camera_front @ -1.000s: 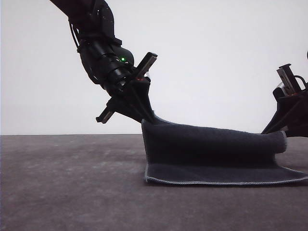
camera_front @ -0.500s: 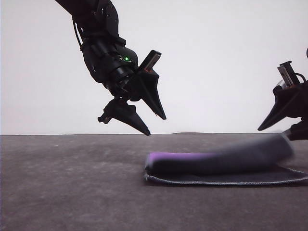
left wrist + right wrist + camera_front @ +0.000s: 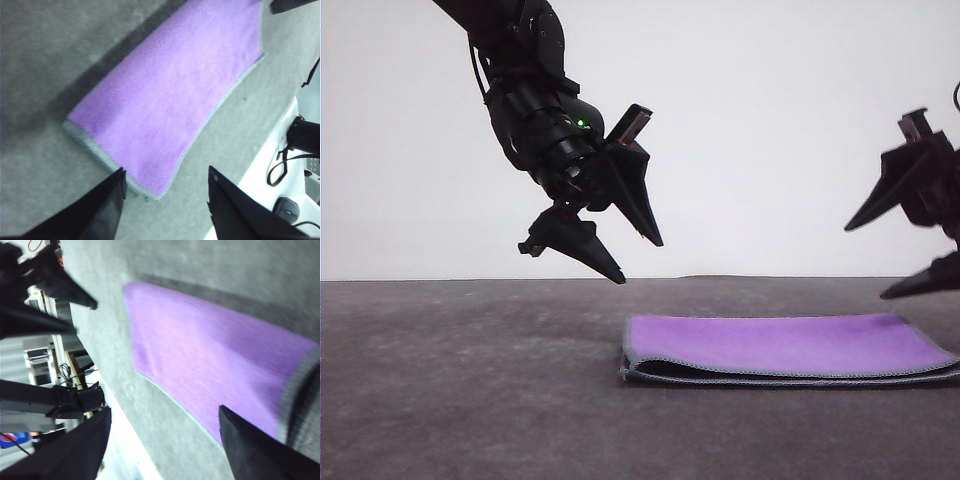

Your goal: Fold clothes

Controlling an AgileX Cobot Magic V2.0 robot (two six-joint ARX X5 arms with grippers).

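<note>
Claws (image 3: 642, 258) (image 3: 912, 260) agape — cloth (image 3: 780, 345) beneath

Fleecy matt cloth (image 3: 780, 345), stitched edging

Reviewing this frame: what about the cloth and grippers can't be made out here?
- Cloth, front view: right end cut off by the picture's edge; the lower layer's face is hidden under the purple one.
- Right gripper, front view: partly cut off at the right edge.
- Right wrist view: motion blur smears the cloth's stitched edging.
</note>
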